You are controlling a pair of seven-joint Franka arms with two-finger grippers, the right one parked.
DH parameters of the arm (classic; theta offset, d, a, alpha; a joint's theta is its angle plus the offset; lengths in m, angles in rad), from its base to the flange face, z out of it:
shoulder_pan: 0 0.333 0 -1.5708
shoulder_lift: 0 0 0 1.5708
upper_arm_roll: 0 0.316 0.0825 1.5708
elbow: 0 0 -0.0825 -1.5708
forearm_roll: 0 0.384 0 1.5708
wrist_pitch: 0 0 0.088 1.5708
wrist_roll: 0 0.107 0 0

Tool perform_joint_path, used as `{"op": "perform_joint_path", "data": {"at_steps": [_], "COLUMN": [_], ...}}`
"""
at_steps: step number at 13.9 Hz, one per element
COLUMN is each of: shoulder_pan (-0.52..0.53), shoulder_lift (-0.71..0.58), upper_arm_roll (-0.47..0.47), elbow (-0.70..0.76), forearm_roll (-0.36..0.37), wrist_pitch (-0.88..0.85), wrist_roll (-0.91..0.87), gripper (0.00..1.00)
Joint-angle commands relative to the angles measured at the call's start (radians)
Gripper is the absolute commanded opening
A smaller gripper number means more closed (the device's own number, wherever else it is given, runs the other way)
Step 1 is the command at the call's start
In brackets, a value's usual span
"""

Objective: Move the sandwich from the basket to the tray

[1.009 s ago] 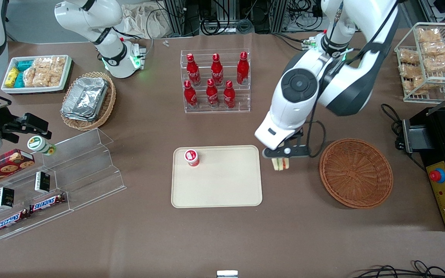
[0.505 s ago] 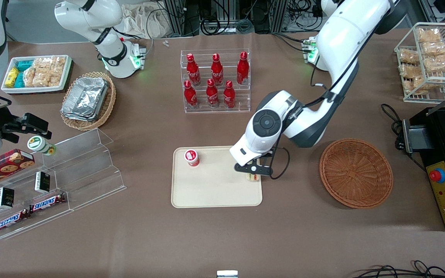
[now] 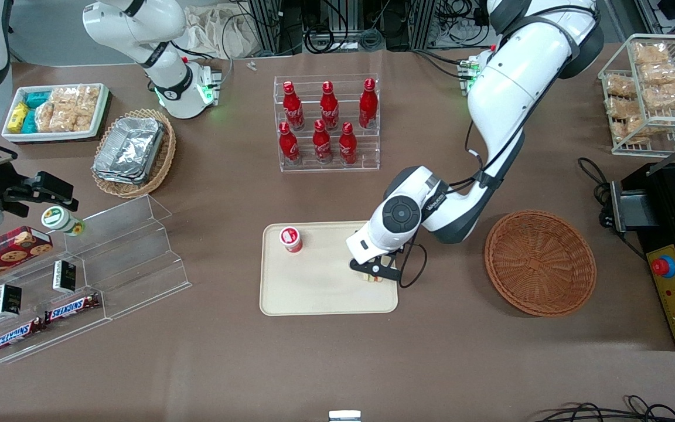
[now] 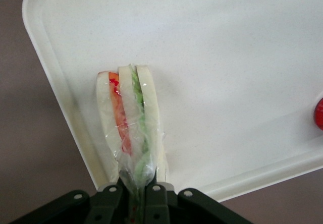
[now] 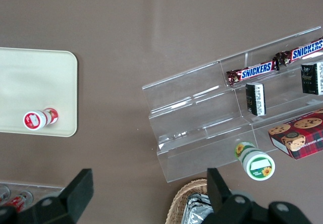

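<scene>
gripper [image 4: 135, 191] clamped on sandwich [image 4: 130, 128] wrap end | sandwich over tray [image 3: 320, 293] near the basket-side rim, long axis pointing away from fingers | basket [image 3: 539, 262] empty

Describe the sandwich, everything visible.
The clear-wrapped triangular wedge sandwich has three pale bread slices with an orange-red layer and a green layer between. It stands on edge over the cream-beige plastic tray, close to its rim at the brown basket's end. The left arm's hand is shut on its wrap.
</scene>
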Motion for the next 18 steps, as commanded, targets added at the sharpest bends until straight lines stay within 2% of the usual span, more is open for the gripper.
{"op": "perform_joint_path", "data": {"at_steps": [1,2,7,11,13,15,18], "shoulder_pan": [0.004,0.007,0.022,0.062,0.101,0.148,0.269], "shoulder_lift": [0.005,-0.006,-0.064,-0.176,-0.248,-0.338,-0.46], "upper_arm_roll": [-0.002,-0.002,-0.006,-0.007,-0.009,-0.009,-0.009], "elbow": [0.022,0.022,0.02,0.02,0.02,0.02,0.022], "forearm_roll": [0.01,0.005,0.001,-0.064,-0.065,-0.108,-0.143], "wrist_pitch": [0.002,-0.006,-0.148,-0.286,-0.375,-0.454,-0.561], "wrist_roll": [-0.009,-0.01,-0.055,-0.04,-0.032,0.014,0.115], "gripper": [0.7,0.99,0.99,0.99,0.99,0.99,0.99]}}
